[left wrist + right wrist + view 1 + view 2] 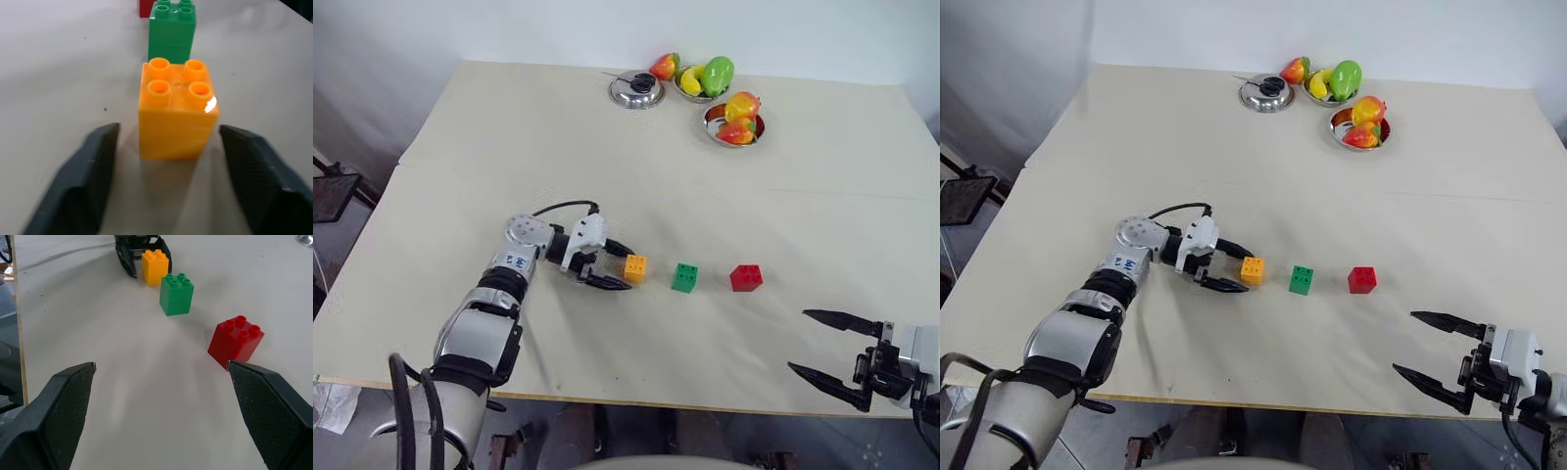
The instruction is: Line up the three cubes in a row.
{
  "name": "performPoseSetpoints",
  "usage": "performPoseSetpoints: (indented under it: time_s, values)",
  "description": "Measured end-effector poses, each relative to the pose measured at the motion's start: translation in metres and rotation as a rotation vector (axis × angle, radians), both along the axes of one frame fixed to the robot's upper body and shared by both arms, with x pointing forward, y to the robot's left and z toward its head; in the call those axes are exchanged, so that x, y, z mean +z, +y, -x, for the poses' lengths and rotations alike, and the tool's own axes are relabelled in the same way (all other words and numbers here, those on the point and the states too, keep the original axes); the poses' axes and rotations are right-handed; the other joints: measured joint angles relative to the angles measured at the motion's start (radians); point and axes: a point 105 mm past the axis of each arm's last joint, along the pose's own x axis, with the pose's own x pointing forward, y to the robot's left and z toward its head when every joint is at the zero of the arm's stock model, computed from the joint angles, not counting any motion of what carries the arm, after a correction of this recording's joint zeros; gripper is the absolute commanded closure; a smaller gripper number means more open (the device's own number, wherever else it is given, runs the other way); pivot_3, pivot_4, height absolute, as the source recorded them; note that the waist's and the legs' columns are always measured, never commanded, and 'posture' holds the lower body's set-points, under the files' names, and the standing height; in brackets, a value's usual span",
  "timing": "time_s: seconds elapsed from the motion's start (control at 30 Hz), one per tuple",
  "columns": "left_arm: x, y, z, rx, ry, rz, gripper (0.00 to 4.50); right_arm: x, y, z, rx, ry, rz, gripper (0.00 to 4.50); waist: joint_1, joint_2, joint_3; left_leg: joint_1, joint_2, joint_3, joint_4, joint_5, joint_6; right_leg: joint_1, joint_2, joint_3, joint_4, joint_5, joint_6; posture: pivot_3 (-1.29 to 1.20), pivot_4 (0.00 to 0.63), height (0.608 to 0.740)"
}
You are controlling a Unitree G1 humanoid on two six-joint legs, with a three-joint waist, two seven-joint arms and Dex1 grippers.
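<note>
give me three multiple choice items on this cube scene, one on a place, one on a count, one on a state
1. Which cube stands between the other two?
A red
B green
C orange

2. How many metal bowls hold fruit?
A one
B two
C three

3. How is the left claw?
A open around the orange cube
B shut on the green cube
C lifting the red cube

Key: 1 B, the green cube stands between the orange cube and the red cube. 2 B, two metal bowls carry fruit; the third dish does not. 3 A, the left claw has its fingers clear of both sides of the orange cube.
</note>
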Motion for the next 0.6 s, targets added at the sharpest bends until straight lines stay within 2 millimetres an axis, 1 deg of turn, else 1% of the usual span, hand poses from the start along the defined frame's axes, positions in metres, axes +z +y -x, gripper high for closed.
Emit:
performPoseSetpoints:
  time_s: [0.07, 0.17, 0.27, 0.33, 0.4, 0.43, 0.5, 0.6]
  values:
    - [0.008, 0.019, -0.001, 0.041, -0.046, 0.01, 0.47, 0.0, -0.001, 0.0, 0.0, 0.0, 0.0, 0.0, -0.004, 0.0, 0.0, 0.0, 0.001, 0.0, 0.0, 0.0, 0.0, 0.0, 0.0, 0.0, 0.0, 0.0, 0.0, 0.0, 0.15, 0.74]
    - [0.014, 0.063, 0.005, 0.127, -0.083, -0.019, 0.47, 0.001, -0.009, 0.0, -0.018, -0.005, 0.016, 0.0, -0.016, 0.0, 0.0, 0.0, 0.0, 0.0, -0.001, 0.0, 0.0, 0.0, 0.0, 0.0, 0.0, 0.0, 0.0, 0.0, 0.15, 0.74]
    - [0.015, 0.104, 0.021, 0.215, -0.082, -0.052, 0.47, 0.002, -0.024, 0.001, -0.051, -0.001, 0.038, 0.0, -0.02, 0.0, 0.0, 0.0, 0.0, -0.001, -0.002, 0.0, 0.0, 0.0, -0.001, 0.0, -0.001, 0.0, 0.0, 0.0, 0.15, 0.74]
    - [0.014, 0.126, 0.037, 0.258, -0.071, -0.074, 0.47, 0.005, -0.032, 0.0, -0.064, -0.01, 0.054, 0.0, -0.023, 0.0, 0.0, 0.001, 0.0, -0.001, -0.002, 0.0, 0.0, 0.001, -0.002, 0.0, -0.001, 0.0, 0.0, 0.0, 0.15, 0.74]
    - [0.013, 0.137, 0.055, 0.281, -0.057, -0.067, 0.47, 0.008, -0.041, -0.003, -0.093, -0.016, 0.064, 0.0, -0.023, 0.0, 0.0, 0.001, 0.0, -0.001, -0.002, 0.0, 0.0, 0.001, -0.004, 0.001, -0.001, 0.0, 0.0, 0.0, 0.15, 0.74]
    - [0.013, 0.138, 0.061, 0.291, -0.053, -0.055, 0.47, 0.01, -0.044, -0.006, -0.101, -0.02, 0.067, 0.0, -0.02, 0.0, 0.0, 0.001, 0.0, -0.002, -0.002, 0.0, 0.0, 0.001, -0.006, 0.0, -0.002, 0.0, 0.0, 0.0, 0.15, 0.74]
    - [0.013, 0.141, 0.068, 0.33, -0.051, -0.027, 0.47, 0.015, -0.046, -0.012, -0.101, -0.039, 0.074, 0.0, -0.019, 0.0, 0.0, 0.001, -0.001, -0.003, -0.002, 0.0, 0.001, 0.001, -0.013, 0.0, -0.003, 0.0, -0.001, 0.0, 0.15, 0.74]
    - [0.017, 0.145, 0.073, 0.409, -0.063, 0.006, 0.47, 0.017, -0.053, -0.015, -0.103, -0.032, 0.103, 0.0, -0.017, 0.001, 0.0, 0.001, -0.002, -0.005, -0.003, 0.0, 0.0, 0.001, -0.014, -0.003, -0.003, 0.0, -0.001, 0.0, 0.15, 0.74]
